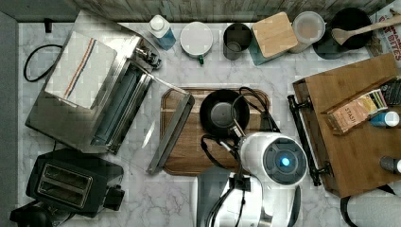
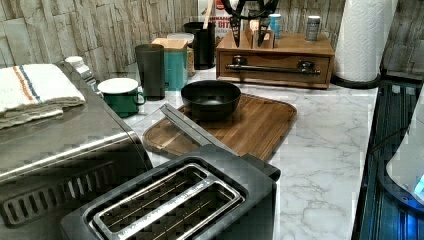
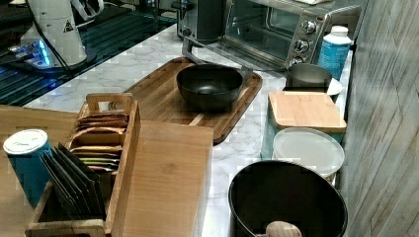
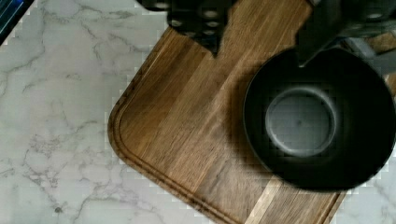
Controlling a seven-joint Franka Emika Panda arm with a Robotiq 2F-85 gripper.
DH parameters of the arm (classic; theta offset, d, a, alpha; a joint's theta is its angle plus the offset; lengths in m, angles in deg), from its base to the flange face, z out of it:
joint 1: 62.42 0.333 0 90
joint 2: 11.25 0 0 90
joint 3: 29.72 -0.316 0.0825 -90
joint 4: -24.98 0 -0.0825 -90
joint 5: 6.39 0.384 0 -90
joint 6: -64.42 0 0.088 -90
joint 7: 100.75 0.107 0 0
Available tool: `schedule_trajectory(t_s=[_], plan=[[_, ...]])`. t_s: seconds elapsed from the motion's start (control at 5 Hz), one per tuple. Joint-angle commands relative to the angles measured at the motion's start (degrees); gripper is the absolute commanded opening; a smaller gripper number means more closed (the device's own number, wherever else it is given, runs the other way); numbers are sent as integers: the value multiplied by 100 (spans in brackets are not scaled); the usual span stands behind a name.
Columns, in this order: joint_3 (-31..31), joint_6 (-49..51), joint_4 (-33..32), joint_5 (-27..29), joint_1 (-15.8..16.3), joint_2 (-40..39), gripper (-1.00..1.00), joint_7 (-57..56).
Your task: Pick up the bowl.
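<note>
The round black bowl (image 1: 222,112) with a grey flat bottom stands upright on a wooden board (image 1: 184,156), at the far end in the top view. It also shows in the left view (image 2: 210,98), the right view (image 3: 210,85) and the wrist view (image 4: 322,119). My gripper (image 2: 249,35) hangs high above the board, open, with nothing between its fingers. In the wrist view the gripper (image 4: 261,32) sits over the board's bare wood, and one dark finger (image 4: 327,28) overlaps the bowl's rim. The bowl is off to one side of the gap.
A toaster oven (image 1: 94,85) has its door (image 1: 172,130) down against the board's edge. A black toaster (image 1: 66,182) is near it. A wooden drawer box (image 1: 350,142) flanks the other side. A dark cup (image 1: 236,40), open mug (image 1: 196,39) and pot with spoon (image 1: 350,26) line the wall.
</note>
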Motion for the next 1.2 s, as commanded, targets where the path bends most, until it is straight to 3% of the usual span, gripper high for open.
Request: schedule_trajectory(t_s=[0.2, 0.6, 1.0, 1.2], plan=[[128, -1256, -1008, 281, -26, 241, 100, -283], [222, -1862, -1296, 364, -12, -2, 100, -509], [690, -2518, -1319, 820, 426, -467, 100, -1128], [429, -2624, -1312, 644, 140, -587, 100, -870]])
